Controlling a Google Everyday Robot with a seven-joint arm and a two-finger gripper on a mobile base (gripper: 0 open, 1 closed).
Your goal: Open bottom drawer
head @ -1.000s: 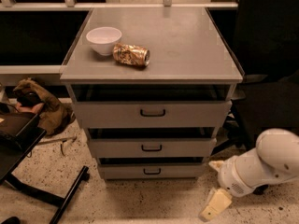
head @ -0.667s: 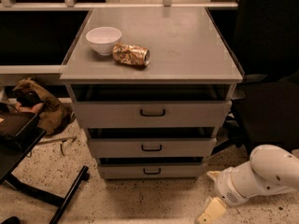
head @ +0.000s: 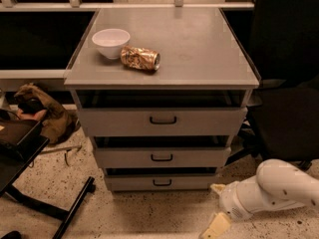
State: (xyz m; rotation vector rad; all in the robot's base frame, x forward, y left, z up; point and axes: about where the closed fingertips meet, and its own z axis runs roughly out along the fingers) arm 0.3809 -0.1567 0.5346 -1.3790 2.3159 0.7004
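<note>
bowl (head: 110,41): white, upright, left on the table (head: 199,49)
can (head: 140,58): crushed, lying just beside bowl

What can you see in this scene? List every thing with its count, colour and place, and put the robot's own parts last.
cabinet: one, grey, centre
top drawer: one, grey, black handle, highest
middle drawer: one, grey, black handle, between the others
bottom drawer: one, grey, small black handle, lowest
bowl: one, white, cabinet top, left
can: one, gold-brown, on its side, right of the bowl
cloth bundle: one, brown, floor, left
metal frame: one, black, floor, lower left
chair: one, black, right
arm: one, white, lower right
hand: one, cream, open, near the floor, right of the bottom drawer, apart from it
</note>
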